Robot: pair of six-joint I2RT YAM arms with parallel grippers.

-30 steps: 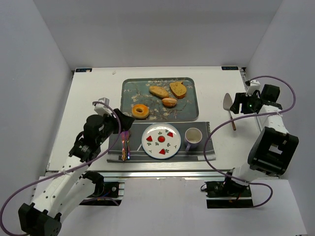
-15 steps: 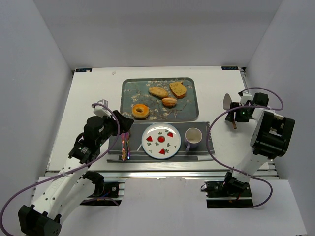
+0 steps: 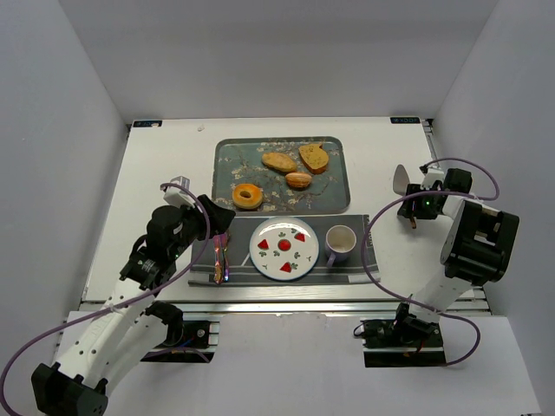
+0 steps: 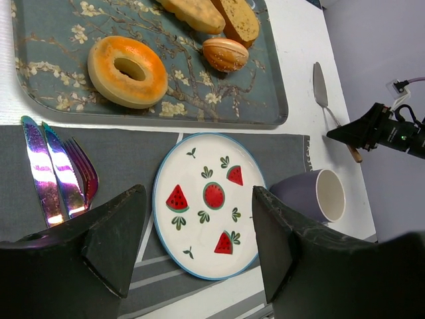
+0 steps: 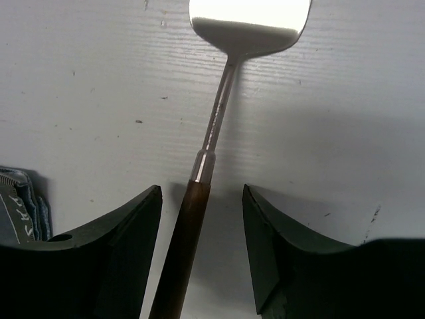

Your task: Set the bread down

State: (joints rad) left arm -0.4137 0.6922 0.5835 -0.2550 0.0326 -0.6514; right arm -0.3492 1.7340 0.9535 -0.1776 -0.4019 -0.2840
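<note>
Two bread slices [image 3: 280, 161] [image 3: 314, 157], a small bun [image 3: 298, 180] and a ring-shaped bagel [image 3: 247, 195] lie on a blue floral tray [image 3: 234, 160]. The left wrist view shows the bagel [image 4: 106, 70], bun [image 4: 226, 53] and slices [image 4: 196, 13]. A watermelon-patterned plate [image 3: 284, 249] [image 4: 206, 226] sits bare on a grey placemat. My left gripper [image 3: 217, 227] [image 4: 198, 193] is open and empty above the mat, left of the plate. My right gripper [image 3: 409, 208] [image 5: 201, 189] is open, low on the table, its jaws straddling the brown handle of a spatula [image 3: 400, 179] [image 5: 219, 119] without touching it.
A purple cup [image 3: 340, 243] [image 4: 319, 196] stands right of the plate. Iridescent knives and a fork [image 3: 219, 258] [image 4: 53, 176] lie at the mat's left end. The placemat [image 3: 243, 270] runs along the near edge, just below the tray.
My right gripper has come down over the spatula handle. My left arm has barely moved.
</note>
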